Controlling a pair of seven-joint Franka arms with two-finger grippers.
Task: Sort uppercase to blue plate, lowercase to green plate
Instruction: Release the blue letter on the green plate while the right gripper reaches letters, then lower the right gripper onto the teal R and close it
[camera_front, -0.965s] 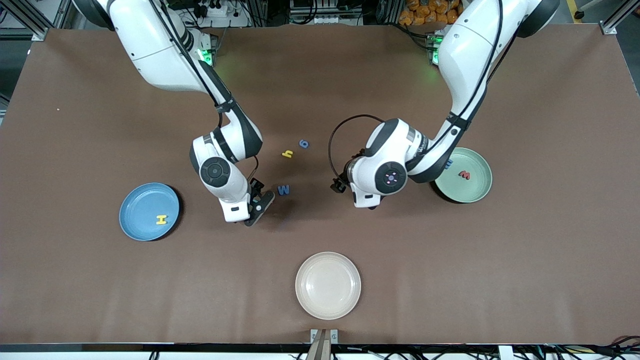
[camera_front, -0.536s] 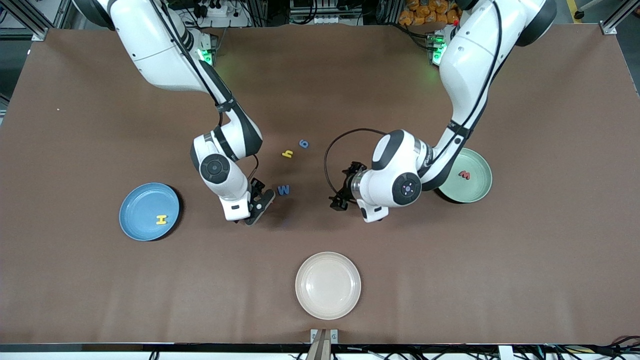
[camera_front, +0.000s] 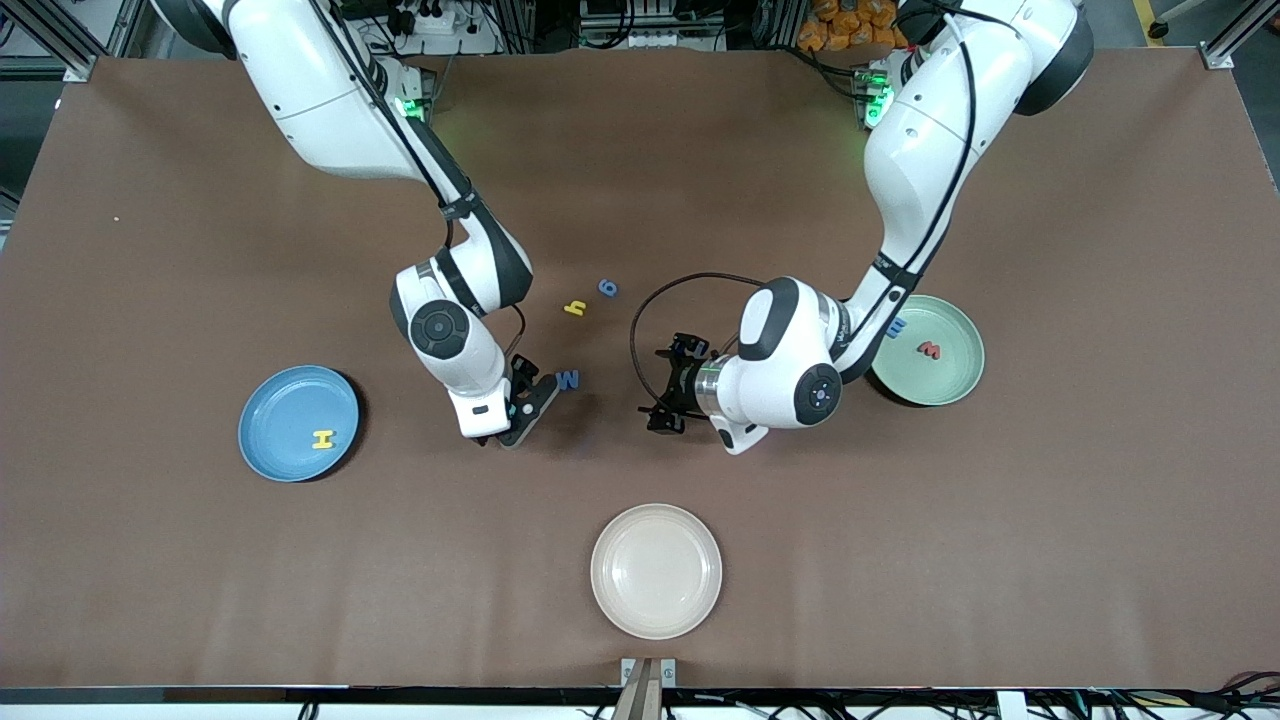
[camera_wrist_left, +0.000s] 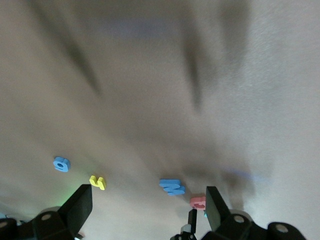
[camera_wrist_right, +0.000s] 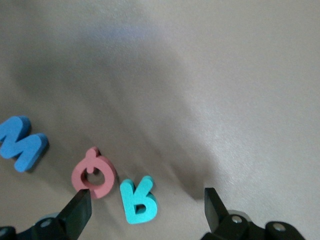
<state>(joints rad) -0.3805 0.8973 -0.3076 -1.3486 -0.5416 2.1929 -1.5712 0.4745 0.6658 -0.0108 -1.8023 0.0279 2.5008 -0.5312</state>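
Observation:
The blue plate (camera_front: 285, 405) holds a yellow H (camera_front: 322, 438). In the green plate (camera_front: 950, 378) lie a red lowercase letter (camera_front: 929, 350) and a blue one (camera_front: 897, 326) half hidden by the left arm. A blue W (camera_front: 568, 379) (camera_wrist_right: 22, 142), yellow h (camera_front: 575, 308) (camera_wrist_left: 98, 182) and blue g (camera_front: 607, 288) (camera_wrist_left: 61, 164) lie mid-table. My right gripper (camera_front: 522, 405) (camera_wrist_right: 145, 210) hangs open low over a teal R (camera_wrist_right: 138, 200), with a red Q (camera_wrist_right: 93, 171) (camera_wrist_left: 197, 202) by one finger. The front view hides both. My left gripper (camera_front: 667, 388) (camera_wrist_left: 146, 205) is open and empty above bare table, beside the W.
A cream plate (camera_front: 655, 570) stands near the table's front edge, closer to the front camera than both grippers. The two grippers hang close to each other at mid-table. Brown mat lies between the plates.
The left arm has swung its gripper away from the green plate toward mid-table, uncovering the blue letter in that plate. The right gripper has shifted slightly toward the W. Both stayed open.

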